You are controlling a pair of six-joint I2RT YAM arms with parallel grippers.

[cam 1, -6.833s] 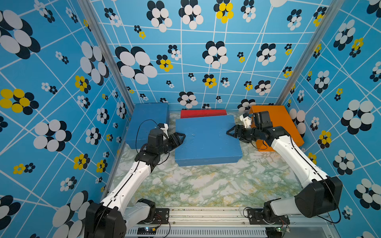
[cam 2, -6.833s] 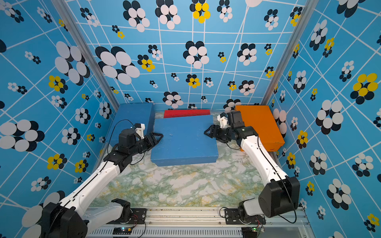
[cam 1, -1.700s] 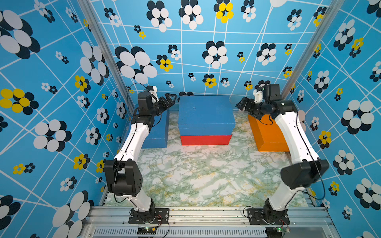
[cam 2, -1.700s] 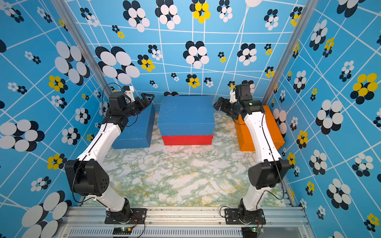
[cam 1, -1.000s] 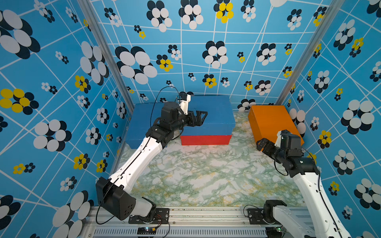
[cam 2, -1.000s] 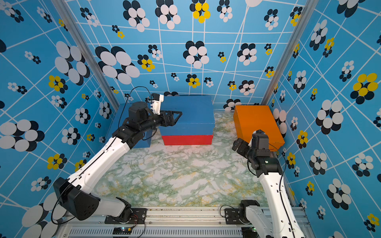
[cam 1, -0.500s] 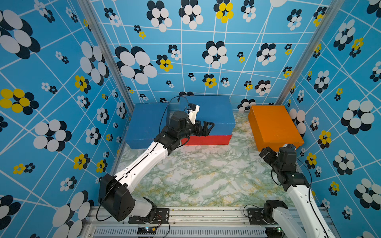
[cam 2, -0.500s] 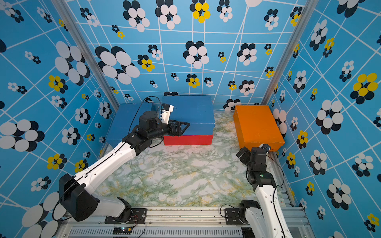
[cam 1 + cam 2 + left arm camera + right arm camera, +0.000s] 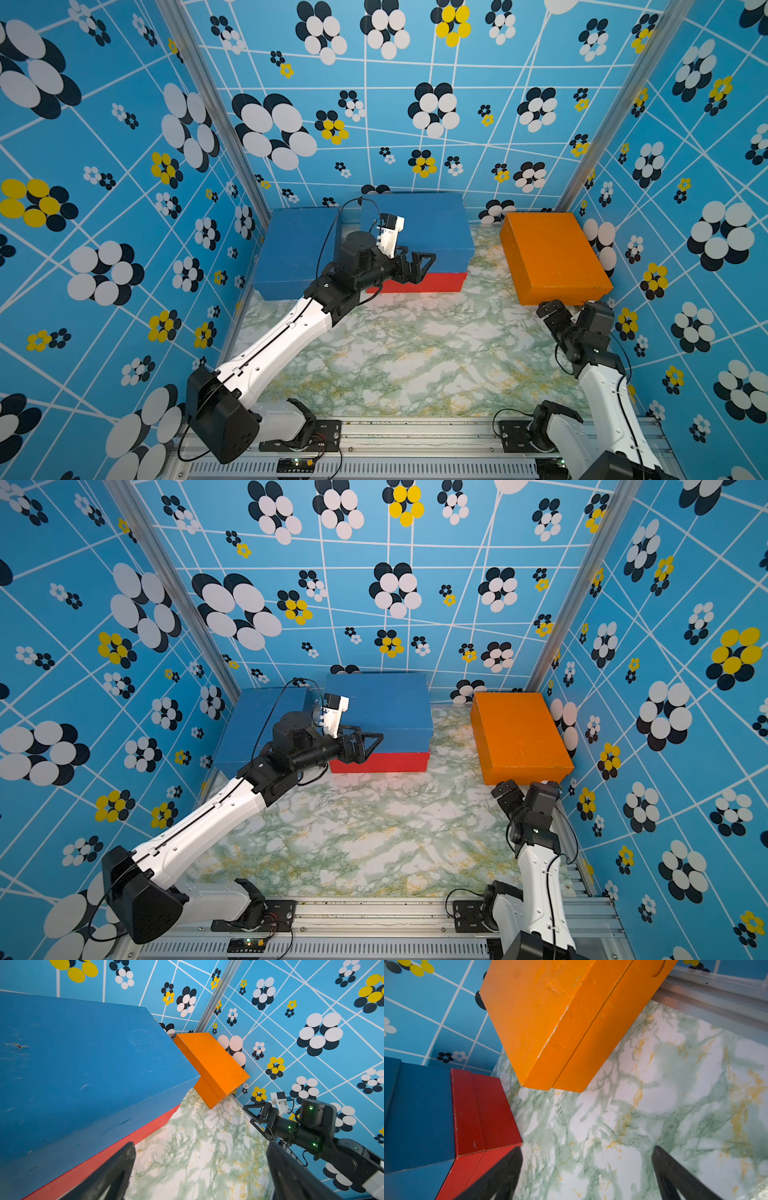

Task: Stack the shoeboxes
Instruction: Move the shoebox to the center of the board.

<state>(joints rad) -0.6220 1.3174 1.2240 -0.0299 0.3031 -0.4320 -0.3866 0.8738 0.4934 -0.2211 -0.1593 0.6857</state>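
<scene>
The orange box [image 9: 552,255] lies on the right side, long axis running toward the back. The right gripper [image 9: 549,311] — jaws apart, empty — is just before its near end; the left gripper [image 9: 426,266], also apart, hovers well apart from it, by the blue-on-red stack [image 9: 415,226].

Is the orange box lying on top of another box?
No, the orange box rests directly on the marble table, apart from the blue box on the red box.
</scene>
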